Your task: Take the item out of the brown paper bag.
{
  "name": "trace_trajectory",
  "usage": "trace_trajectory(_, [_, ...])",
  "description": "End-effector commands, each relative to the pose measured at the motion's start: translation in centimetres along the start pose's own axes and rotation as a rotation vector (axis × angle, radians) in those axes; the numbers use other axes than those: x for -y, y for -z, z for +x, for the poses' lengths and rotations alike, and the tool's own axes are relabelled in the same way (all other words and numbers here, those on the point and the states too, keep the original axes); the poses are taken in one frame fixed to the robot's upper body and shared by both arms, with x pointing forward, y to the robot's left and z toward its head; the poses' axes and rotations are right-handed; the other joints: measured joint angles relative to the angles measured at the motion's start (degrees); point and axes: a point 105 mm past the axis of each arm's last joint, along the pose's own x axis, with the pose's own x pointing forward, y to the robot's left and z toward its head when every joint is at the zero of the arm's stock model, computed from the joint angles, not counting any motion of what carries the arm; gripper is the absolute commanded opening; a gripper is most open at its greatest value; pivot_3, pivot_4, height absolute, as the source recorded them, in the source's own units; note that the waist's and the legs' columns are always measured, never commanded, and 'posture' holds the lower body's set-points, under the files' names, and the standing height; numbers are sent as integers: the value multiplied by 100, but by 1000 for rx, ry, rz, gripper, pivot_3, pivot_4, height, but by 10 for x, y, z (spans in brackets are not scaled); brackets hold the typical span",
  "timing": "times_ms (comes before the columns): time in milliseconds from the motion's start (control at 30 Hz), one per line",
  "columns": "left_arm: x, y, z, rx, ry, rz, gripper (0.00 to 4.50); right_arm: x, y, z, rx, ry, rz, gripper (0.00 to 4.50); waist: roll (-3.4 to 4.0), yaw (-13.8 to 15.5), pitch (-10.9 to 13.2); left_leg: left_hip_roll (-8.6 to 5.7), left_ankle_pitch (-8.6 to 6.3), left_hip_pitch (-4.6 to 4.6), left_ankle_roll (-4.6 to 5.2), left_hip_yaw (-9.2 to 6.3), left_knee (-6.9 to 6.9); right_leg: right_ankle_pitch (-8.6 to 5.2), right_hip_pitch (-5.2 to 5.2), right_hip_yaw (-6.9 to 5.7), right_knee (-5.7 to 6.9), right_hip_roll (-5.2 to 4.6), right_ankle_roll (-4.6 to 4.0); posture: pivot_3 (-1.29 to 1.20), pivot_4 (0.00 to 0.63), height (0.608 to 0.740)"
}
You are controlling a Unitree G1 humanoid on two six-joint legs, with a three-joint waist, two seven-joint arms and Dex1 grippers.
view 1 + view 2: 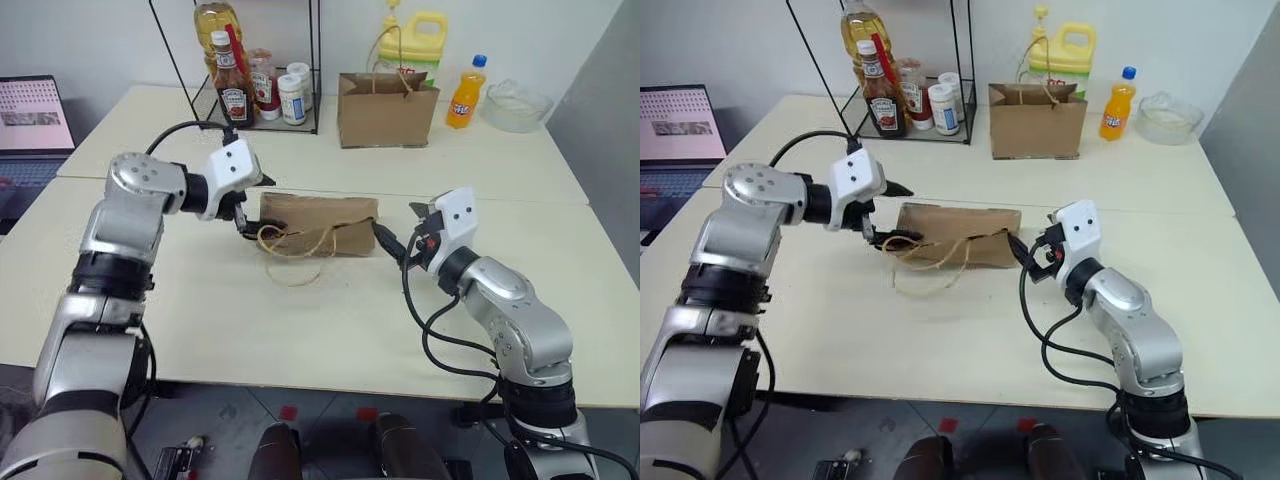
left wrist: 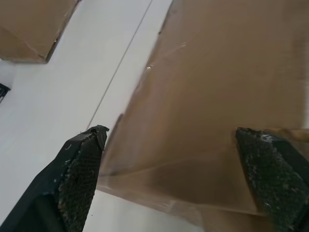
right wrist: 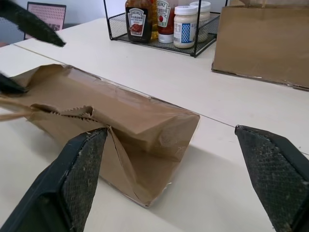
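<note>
Nearest to me, my right hand (image 1: pixel 400 238) hangs well above the bench (image 1: pixel 330 330) with its two black fingers spread wide, gripping nothing; one finger (image 3: pixel 77 179) stands just beside the folded right end of the brown paper bag (image 1: pixel 320 224). That bag lies flat on its side across the middle of the bench, creased, its thin twine handles (image 1: pixel 295 243) looped loosely over the bench top on the side toward me. My left hand (image 1: pixel 247 210) sits at the bag's other end, fingers also wide apart and holding nothing; in the left wrist view the bag's brown side lies between the two fingertips (image 2: pixel 82 174). I cannot see the cola bottle, so I cannot tell whether it is inside the bag.

Farther back a second, neater brown bag (image 1: pixel 386 110) stands upright. To its left, a wire rack (image 1: pixel 262 95) holds a ketchup bottle (image 1: pixel 233 95) and small jars. To its right stand an orange soda bottle (image 1: pixel 465 93) and a clear bowl (image 1: pixel 517 105), with a yellow jug (image 1: pixel 418 45) behind. A laptop (image 1: pixel 32 125) sits at the far left.
</note>
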Motion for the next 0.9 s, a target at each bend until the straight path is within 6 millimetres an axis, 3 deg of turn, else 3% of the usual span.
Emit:
trace_trajectory(33, [24,-17,-14,18,27,10,4500,2,-15,0,61,-16,-24,4448,0,-15,0,0,0,0,0,0,1,0,1,0,0,0,0,0,150,740])
trace_trajectory(200, [47,-27,-24,21,47,-16,4500,2,-11,2,48,-36,-22,4448,0,1,0,0,0,1,1,-1,2,-1,3,1,-2,1,1,0,150,740])
trace_trajectory(400, [47,-25,-50,-31,44,-10,4500,0,-7,5,38,-65,-22,4448,0,-10,1,1,0,5,2,-1,1,-2,2,1,-2,4,-1,0,150,740])
trace_trajectory(600, [80,-26,-54,7,180,-29,4500,1,-6,6,34,-76,-25,4448,-1,-2,2,1,0,4,2,2,-1,-4,2,3,-3,3,-3,0,150,740])
trace_trajectory(733, [63,-28,-58,32,89,-47,4500,3,-3,5,26,-75,-32,4448,-5,15,4,1,0,4,2,0,1,-5,3,1,-3,4,-4,0,150,740])
trace_trajectory(900, [3,-18,-79,69,-197,-116,4500,6,-2,2,21,-62,-35,4448,-5,10,4,2,0,5,3,-1,1,-6,1,0,-3,6,-4,0,150,740])
